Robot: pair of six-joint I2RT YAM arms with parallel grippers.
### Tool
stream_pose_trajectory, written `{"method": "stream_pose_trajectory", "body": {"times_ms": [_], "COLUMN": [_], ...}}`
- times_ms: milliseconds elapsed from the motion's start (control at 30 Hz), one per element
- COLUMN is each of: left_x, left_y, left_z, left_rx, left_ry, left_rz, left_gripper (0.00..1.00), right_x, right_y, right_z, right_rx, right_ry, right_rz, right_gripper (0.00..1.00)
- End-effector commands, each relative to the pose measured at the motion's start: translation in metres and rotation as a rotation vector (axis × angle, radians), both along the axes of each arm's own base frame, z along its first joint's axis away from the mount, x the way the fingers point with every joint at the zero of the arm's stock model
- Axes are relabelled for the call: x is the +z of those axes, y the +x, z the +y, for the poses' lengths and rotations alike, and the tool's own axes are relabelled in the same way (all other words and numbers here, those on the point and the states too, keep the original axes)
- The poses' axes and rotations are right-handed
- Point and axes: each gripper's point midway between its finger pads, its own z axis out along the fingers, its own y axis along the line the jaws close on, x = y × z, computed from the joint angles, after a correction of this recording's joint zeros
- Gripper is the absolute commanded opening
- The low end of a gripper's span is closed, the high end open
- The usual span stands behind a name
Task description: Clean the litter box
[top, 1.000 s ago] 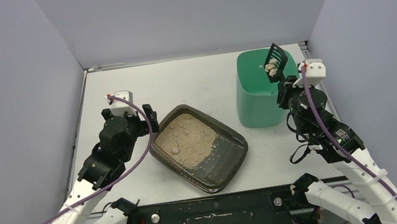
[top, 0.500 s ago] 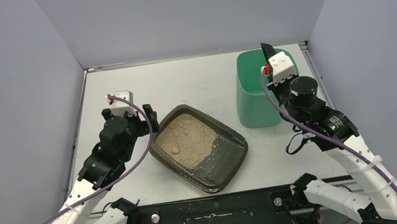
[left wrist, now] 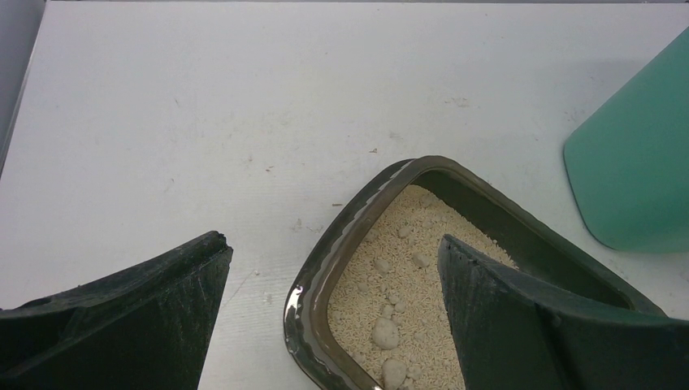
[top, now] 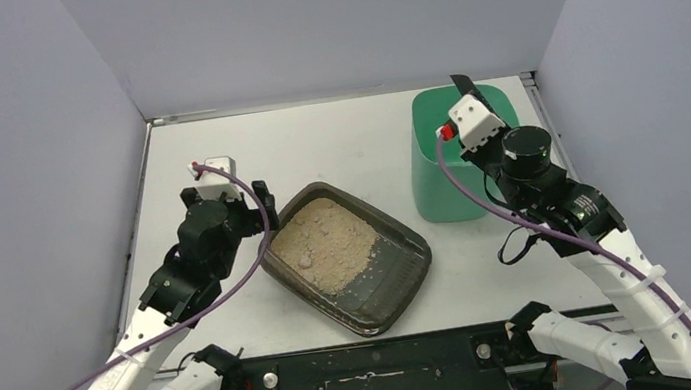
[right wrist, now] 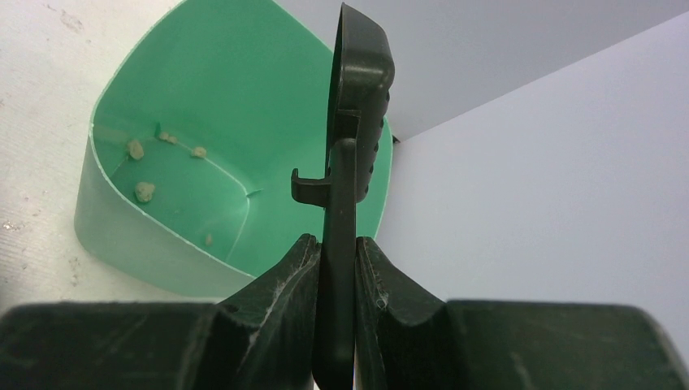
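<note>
While the right arm is parked over the green bin (top: 441, 182), the top view shows the litter box (top: 395, 279) sitting mid-worktop between the two arms. Its long axis runs diagonally, from far-left to near-right. The litter is heaped in the far-left half and the near-right end is mostly bare floor. The left fingers (top: 262, 201) are just beside its far-left corner, so that arm is clearly the closer one. The right fingers are tucked under the wrist camera here. Only the black scoop (top: 465, 88) pokes out, over the bin's far rim and well apart from the tray.

From the left wrist, the left fingers (left wrist: 138, 317) are spread wide and holding nothing. The tray's corner rim (left wrist: 325, 252) sits in the gap, and one finger hangs over the litter. There are a few clumps (left wrist: 386, 333) in there.

From the right wrist, the right fingers (right wrist: 296, 268) are clamped on the scoop (right wrist: 357, 97) handle. The scoop is edge-on over the bin, so I can't tell if it's empty. Some bits (right wrist: 145, 192) lie on the bin floor.

My guess is the next pass swings the scoop near-left and back down along that diagonal.
</note>
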Motion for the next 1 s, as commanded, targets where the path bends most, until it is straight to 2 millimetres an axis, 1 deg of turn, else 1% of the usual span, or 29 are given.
{"method": "stream_pose_trajectory", "body": {"times_ms": [0, 133, 233, 333, 433, 500, 633, 767, 867, 933, 967], "left_x": [0.013, 0.008, 0.002, -0.006, -0.016, -0.022, -0.037, -0.055, -0.071, -0.081, -0.087], "left_y": [0.005, 0.006, 0.009, 0.012, 0.016, 0.018, 0.023, 0.027, 0.031, 0.033, 0.033], "left_z": [-0.003, -0.003, -0.004, -0.006, -0.006, -0.007, -0.008, -0.010, -0.013, -0.016, -0.018], "left_rx": [-0.003, 0.002, 0.006, 0.010, 0.023, 0.028, 0.042, 0.054, 0.060, 0.054, 0.050], "left_ry": [-0.013, -0.005, 0.008, 0.025, 0.052, 0.065, 0.088, 0.118, 0.136, 0.146, 0.155], "left_rz": [-0.042, -0.024, -0.002, 0.026, 0.061, 0.082, 0.133, 0.199, 0.257, 0.289, 0.309], "left_gripper": [0.97, 0.97, 0.97, 0.97, 0.97, 0.97, 0.97, 0.97, 0.97, 0.97, 0.97], "right_x": [0.041, 0.071, 0.088, 0.096, 0.096, 0.092, 0.076, 0.055, 0.033, 0.017, 0.005], "right_y": [-0.004, -0.010, -0.017, -0.024, -0.027, -0.028, -0.032, -0.035, -0.040, -0.041, -0.044], "right_z": [0.008, 0.030, 0.049, 0.073, 0.092, 0.104, 0.128, 0.144, 0.155, 0.158, 0.159], "right_rx": [0.048, 0.137, 0.221, 0.325, 0.392, 0.425, 0.482, 0.500, 0.514, 0.484, 0.466], "right_ry": [0.077, 0.283, 0.417, 0.528, 0.610, 0.657, 0.763, 0.829, 0.868, 0.885, 0.876], "right_rz": [-0.091, -0.155, -0.170, -0.146, -0.095, -0.046, 0.081, 0.198, 0.295, 0.373, 0.432], "right_gripper": [0.00, 0.00, 0.00, 0.00, 0.00, 0.00, 0.00, 0.00, 0.00, 0.00, 0.00]}}
